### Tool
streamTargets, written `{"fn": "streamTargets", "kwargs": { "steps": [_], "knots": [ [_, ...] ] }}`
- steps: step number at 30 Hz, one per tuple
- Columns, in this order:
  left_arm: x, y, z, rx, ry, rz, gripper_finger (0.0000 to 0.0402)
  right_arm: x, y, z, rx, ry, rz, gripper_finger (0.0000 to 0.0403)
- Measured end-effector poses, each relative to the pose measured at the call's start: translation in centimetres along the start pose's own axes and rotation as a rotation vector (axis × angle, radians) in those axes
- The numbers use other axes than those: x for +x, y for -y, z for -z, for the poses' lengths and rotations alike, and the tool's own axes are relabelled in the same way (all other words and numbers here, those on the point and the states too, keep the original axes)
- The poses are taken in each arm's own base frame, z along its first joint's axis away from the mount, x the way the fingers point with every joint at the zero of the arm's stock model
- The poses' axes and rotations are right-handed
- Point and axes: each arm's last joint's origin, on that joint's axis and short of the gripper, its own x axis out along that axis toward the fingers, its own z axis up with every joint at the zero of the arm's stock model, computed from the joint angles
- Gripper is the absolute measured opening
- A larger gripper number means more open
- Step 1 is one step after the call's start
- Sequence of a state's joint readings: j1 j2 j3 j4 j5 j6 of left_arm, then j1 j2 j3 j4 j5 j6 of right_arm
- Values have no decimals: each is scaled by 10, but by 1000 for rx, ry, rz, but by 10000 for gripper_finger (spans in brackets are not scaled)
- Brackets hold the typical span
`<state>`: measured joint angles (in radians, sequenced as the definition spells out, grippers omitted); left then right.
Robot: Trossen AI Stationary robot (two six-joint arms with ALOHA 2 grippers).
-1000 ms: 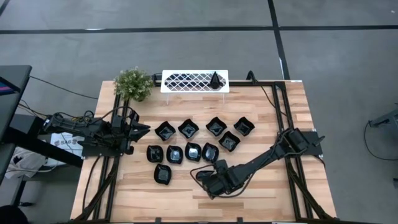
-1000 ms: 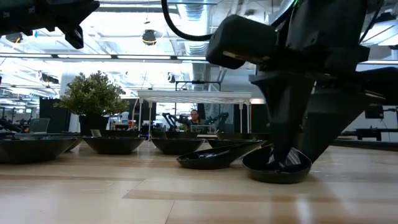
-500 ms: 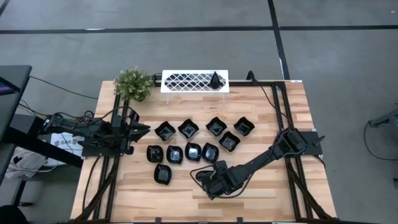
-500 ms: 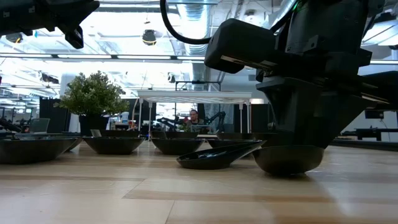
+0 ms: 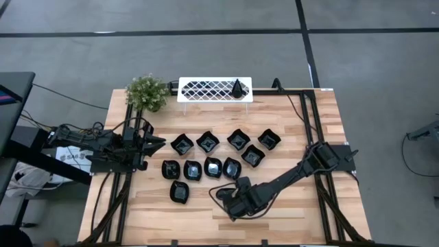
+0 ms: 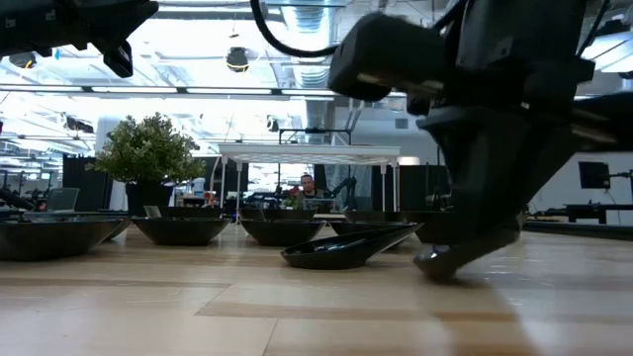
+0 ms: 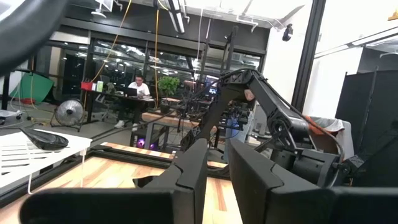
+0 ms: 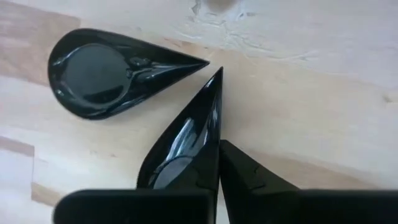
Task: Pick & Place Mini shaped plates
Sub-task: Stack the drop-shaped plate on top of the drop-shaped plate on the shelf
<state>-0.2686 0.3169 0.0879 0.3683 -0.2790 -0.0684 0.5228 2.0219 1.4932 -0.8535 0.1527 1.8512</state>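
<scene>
Several glossy black mini shaped plates point(image 5: 212, 167) lie flat in the middle of the wooden table. One more lies flat on the white lattice rack point(image 5: 214, 89) at the far edge. My right gripper point(image 5: 228, 200) is low over the near middle of the table, shut on a teardrop-shaped plate point(image 8: 186, 140). A second teardrop plate point(image 8: 106, 71) lies flat just beyond it. My left gripper point(image 5: 159, 143) waits above the table's left side, its fingers point(image 7: 193, 165) a little apart with nothing between them. My right gripper pinches the teardrop plate's rim point(image 8: 210, 152) between its two fingers, on one long side back from the pointed tip point(image 8: 217, 73). The fingers come from above. The plate is tipped up on edge and tilted, its lowest part point(image 6: 440, 267) at or just above the tabletop.
A small green plant point(image 5: 147, 92) stands at the far left corner beside the rack. Black frame rails point(image 5: 317, 137) run along the table's left and right sides. Bare wood point(image 5: 295, 213) lies at the near right.
My right gripper has shut on the teardrop plate's rim; its fingers stood open in the flat plate a second ago. The plate has come up off the table and tipped from level onto its edge.
</scene>
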Motion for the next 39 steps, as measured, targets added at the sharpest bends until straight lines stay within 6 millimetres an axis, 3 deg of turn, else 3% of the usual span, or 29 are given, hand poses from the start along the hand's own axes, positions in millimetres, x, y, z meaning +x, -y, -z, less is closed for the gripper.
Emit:
{"fn": "streamTargets", "kwargs": {
  "steps": [3, 8, 15, 22, 29, 35, 39],
  "knots": [
    [0, 0, 0, 0, 0, 0, 67, -13, -3, -1, -25, 3, 12, 3],
    [0, 0, 0, 0, 0, 0, 67, -53, -7, -10, -71, 21, -13, 2],
    [0, 0, 0, -1, 2, 0, 67, -114, 2, -50, -120, 171, -122, 1],
    [0, 0, -1, -2, 5, 0, 67, -166, 20, -122, -213, 338, -188, 1],
    [0, 0, -1, -2, 7, 1, 67, -201, 48, -209, -302, 478, -183, 1],
    [0, 0, -1, -2, 8, 1, 67, -215, 71, -281, -354, 533, -257, 1],
    [0, 0, -1, -3, 12, 1, 67, -212, 83, -322, -381, 544, -307, 1]
  ]
}}
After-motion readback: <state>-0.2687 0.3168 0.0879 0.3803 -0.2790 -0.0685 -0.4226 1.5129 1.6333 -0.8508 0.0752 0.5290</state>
